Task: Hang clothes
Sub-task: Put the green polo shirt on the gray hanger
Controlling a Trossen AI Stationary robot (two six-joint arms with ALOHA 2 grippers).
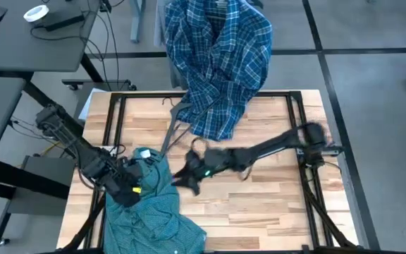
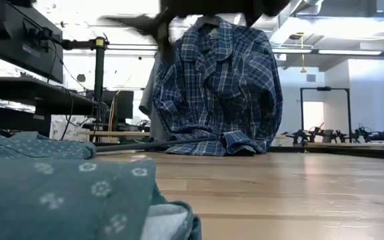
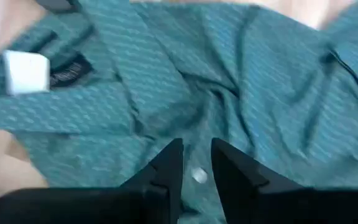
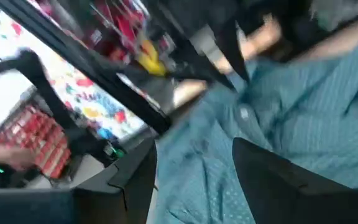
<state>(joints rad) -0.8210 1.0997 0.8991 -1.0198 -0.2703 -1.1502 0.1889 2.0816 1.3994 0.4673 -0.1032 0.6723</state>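
The green fine-checked shirt [image 1: 150, 212] lies crumpled on the table's near left, its collar and label [image 3: 67, 71] facing up. My left gripper [image 1: 134, 185] is down on it, open over its cloth. My right gripper [image 1: 187, 175] hovers open above the table just right of the shirt's collar; green cloth [image 4: 303, 124] shows beyond its fingers. The blue-white plaid shirt [image 1: 220, 63] hangs at the far edge, and its lower hem [image 2: 225, 143] rests on the table. A grey garment [image 2: 148, 93] shows behind its left side. My left gripper holds its two fingers apart over the green shirt's front [image 3: 197, 176], right by a white button. The fingers come from above. Creases run through the cloth, which lies on the table.
A black tube frame [image 1: 111, 120] runs around the wooden table top [image 1: 273, 204]. A grey clothes hanger lies by the plaid shirt toward the table's middle. The right half of the table shows bare wood.
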